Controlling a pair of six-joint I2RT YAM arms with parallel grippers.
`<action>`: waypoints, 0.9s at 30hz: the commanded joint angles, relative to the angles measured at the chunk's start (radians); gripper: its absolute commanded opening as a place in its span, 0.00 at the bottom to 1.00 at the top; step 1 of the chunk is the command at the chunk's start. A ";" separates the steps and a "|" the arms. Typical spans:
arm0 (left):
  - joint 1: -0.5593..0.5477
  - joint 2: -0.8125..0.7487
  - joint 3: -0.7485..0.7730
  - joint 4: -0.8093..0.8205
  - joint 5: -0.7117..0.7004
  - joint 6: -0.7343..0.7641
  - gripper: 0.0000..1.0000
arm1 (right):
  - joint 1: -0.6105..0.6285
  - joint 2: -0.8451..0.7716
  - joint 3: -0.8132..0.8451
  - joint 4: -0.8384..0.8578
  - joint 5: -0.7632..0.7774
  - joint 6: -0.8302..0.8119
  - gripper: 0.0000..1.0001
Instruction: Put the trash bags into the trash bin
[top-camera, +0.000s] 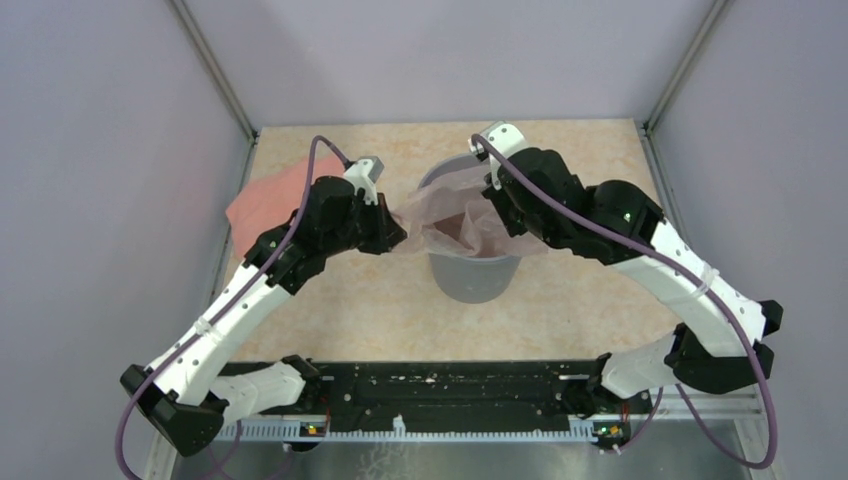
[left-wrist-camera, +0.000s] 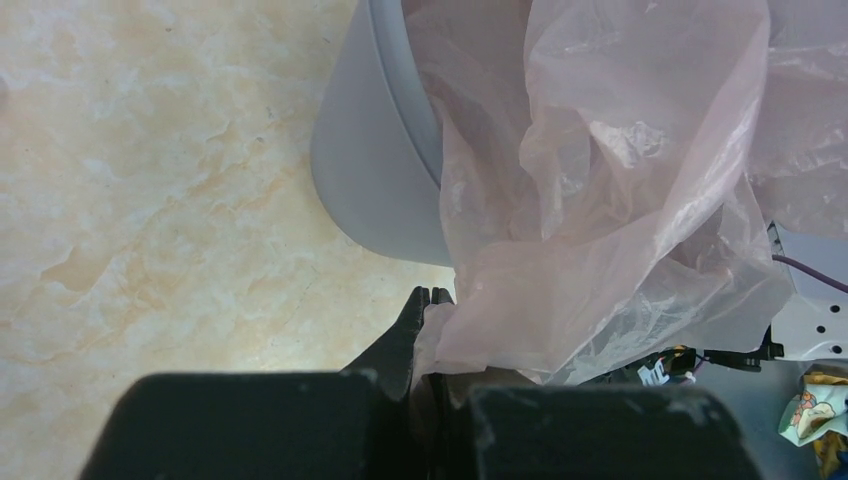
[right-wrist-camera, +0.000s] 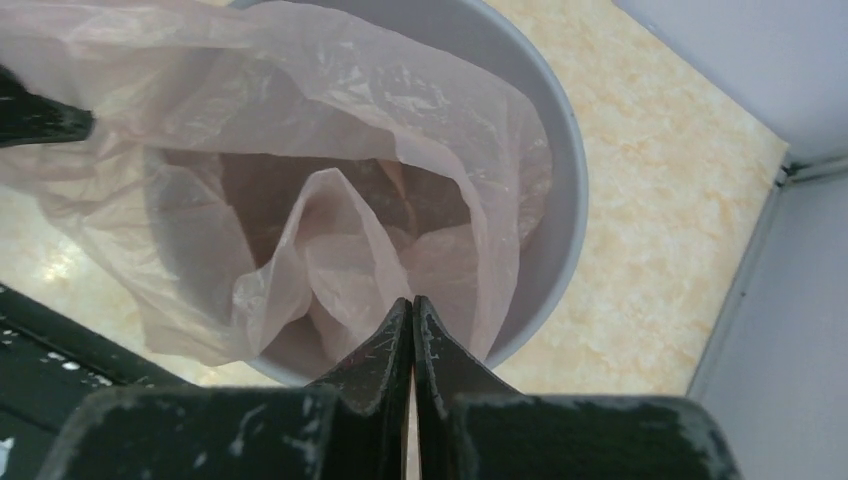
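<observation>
The round grey trash bin (top-camera: 472, 278) stands upright at the table's middle. A pale-pink trash bag (top-camera: 450, 215) hangs crumpled in its mouth and spills over the left and right of the rim. My left gripper (top-camera: 400, 232) is just left of the bin, shut on the bag's outer edge. In the left wrist view the film (left-wrist-camera: 600, 200) bunches between the fingertips (left-wrist-camera: 418, 305) beside the bin wall (left-wrist-camera: 375, 170). My right gripper (right-wrist-camera: 412, 303) is over the bin's right rim (right-wrist-camera: 570, 180), shut on a fold of the bag (right-wrist-camera: 340, 240).
A salmon-pink sheet (top-camera: 265, 200) lies flat at the table's back left, partly under the left arm. Grey walls close in the table on three sides. A black rail (top-camera: 450, 395) runs along the near edge between the arm bases.
</observation>
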 joint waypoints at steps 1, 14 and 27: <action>-0.002 0.006 0.048 0.023 -0.014 0.012 0.00 | -0.004 -0.059 0.049 -0.035 -0.154 0.041 0.00; 0.004 0.032 0.038 0.005 -0.065 0.015 0.00 | 0.007 -0.326 -0.391 0.001 -0.464 0.216 0.00; 0.047 0.098 -0.041 0.056 -0.068 -0.010 0.00 | -0.018 -0.436 -0.641 -0.083 -0.059 0.459 0.00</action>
